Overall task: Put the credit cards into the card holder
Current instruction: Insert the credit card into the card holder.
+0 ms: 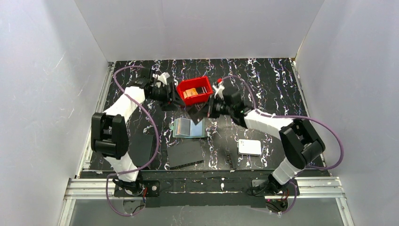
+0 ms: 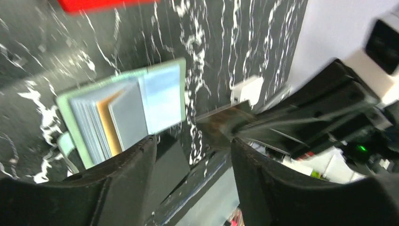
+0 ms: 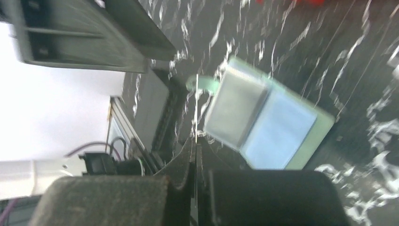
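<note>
now, card (image 2: 221, 125) in right gripper (image 3: 194, 141)

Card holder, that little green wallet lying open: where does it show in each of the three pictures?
Top external: card holder at the centre, lying open, just nearer than the red bin.
Left wrist: card holder left of centre, pockets fanned; red bin at the top edge.
Right wrist: card holder right of centre; red bin a sliver at the top edge.
Shared landmark: the red bin.
</note>
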Tool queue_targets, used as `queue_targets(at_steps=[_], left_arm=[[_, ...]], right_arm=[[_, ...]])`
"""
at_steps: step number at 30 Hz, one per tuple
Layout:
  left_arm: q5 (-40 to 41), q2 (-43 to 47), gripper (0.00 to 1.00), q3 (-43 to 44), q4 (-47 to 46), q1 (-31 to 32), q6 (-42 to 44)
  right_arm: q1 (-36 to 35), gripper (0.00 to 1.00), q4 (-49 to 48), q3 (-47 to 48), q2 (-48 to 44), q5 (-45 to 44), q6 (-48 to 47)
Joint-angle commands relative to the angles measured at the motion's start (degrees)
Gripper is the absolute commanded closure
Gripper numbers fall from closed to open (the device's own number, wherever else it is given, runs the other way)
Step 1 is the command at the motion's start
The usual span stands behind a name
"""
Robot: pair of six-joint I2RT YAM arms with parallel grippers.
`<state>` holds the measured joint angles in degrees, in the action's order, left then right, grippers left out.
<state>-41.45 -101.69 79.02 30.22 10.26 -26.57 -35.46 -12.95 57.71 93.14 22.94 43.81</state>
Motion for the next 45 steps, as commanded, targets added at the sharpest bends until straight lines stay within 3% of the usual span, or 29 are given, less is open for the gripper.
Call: queue_targets(at_steps=[1, 3, 7, 24, 45], left_arm=[[-6.8, 4.2, 0.47, -9.7, -1.4, 2.4, 5.3], [-6.4, 3.3, 0.60, -11.6, -1.6, 3.3, 6.6], [-4.3, 0.9, 0.73, -13.7, -1.6, 3.4, 8.3], [7.7, -6.2, 0.80, -13.4, 4.2, 3.5, 12.3], [8.9, -7.1, 0.85, -13.7, 4.7, 3.5, 13.0]], right_arm=[[-3.3, 0.99, -18.9, -11.0, -0.1, -3.7, 7.9], [-3.5, 0.99, -25.7, -14.0, 1.7, -1.4, 10.9], [-3.5, 0.99, -33.8, -18.5, 3.3, -0.1, 12.6], [-1.1, 0.99, -45.1, -21.1, 13.7, 5.0, 17.0], [-0.9, 0.99, -41.8, -17.5, 17.8, 5.6, 15.9]])
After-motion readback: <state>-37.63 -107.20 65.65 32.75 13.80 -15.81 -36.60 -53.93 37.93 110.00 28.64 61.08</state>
